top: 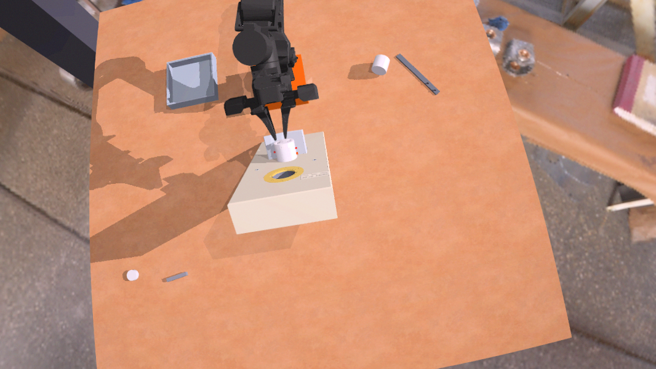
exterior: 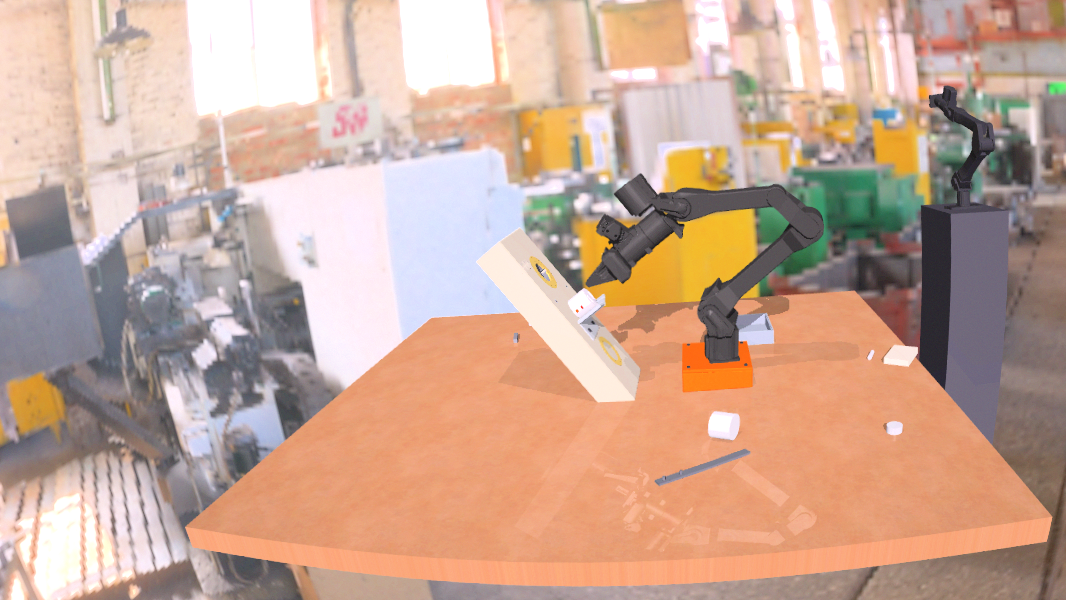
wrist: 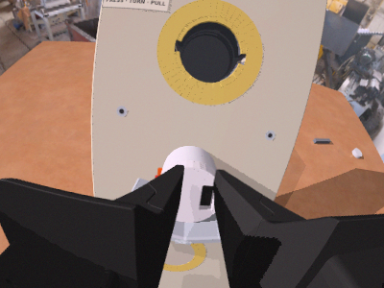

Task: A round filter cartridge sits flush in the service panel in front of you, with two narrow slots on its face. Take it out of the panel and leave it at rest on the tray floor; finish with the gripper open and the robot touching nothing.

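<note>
Table top [top: 413, 229] [exterior: 447, 477]: smooth wood look, orange-brown with faint mottling; faint sheen toward 6 o'clock in the exterior view. Panel [top: 287, 210] [exterior: 548, 320] [wrist: 144, 72]: smooth, matt, cream, like painted metal or plastic; which, cannot tell. Ring [top: 271, 176] [exterior: 534, 262] [wrist: 168, 53] around the hole: matt yellow, fine radial marks in the wrist view. Cartridge [top: 285, 150] [exterior: 581, 305] [wrist: 192, 192]: smooth white, plastic-like. Gripper [top: 280, 137] [exterior: 589, 284] [wrist: 199, 175]: matt black, plastic-like. Tray [top: 215, 87] [exterior: 760, 339] at 11 o'clock in the top view: smooth, pale blue-grey. Bar [top: 416, 73] [exterior: 701, 468] at 1 o'clock there: dull grey, metal-like.

White filter cartridge [top: 285, 150] [exterior: 582, 305] [wrist: 193, 192], tilted (red-dotted), outside its socket
</note>
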Action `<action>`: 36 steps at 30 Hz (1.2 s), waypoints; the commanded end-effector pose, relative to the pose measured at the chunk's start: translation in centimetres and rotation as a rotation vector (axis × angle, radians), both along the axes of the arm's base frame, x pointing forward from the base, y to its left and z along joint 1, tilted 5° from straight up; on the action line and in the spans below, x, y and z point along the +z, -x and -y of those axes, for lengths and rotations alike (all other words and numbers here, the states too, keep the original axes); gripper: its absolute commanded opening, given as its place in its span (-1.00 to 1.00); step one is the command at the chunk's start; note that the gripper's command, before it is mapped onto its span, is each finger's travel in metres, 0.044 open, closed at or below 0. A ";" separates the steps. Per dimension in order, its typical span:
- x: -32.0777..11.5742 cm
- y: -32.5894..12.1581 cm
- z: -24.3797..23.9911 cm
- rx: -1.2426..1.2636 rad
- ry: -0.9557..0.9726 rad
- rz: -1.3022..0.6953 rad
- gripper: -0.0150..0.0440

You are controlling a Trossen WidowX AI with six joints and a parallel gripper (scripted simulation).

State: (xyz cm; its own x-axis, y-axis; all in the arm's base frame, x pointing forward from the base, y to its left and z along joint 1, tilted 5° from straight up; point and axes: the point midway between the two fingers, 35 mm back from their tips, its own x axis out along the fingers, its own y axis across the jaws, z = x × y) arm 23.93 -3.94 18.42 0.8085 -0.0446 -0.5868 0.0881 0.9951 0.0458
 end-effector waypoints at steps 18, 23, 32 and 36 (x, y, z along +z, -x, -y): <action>12.4 -3.4 1.2 0.007 0.004 0.015 0.43; 13.6 -3.2 1.2 0.007 0.003 0.009 0.70; 1.7 0.4 -0.1 0.012 -0.064 -0.416 0.54; 1.4 0.5 -0.1 0.012 -0.065 -0.425 0.54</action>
State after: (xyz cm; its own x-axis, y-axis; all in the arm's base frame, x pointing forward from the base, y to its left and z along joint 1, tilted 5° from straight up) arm 23.82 -3.93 20.28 0.5116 0.0137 -0.8591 0.1048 0.9914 0.0782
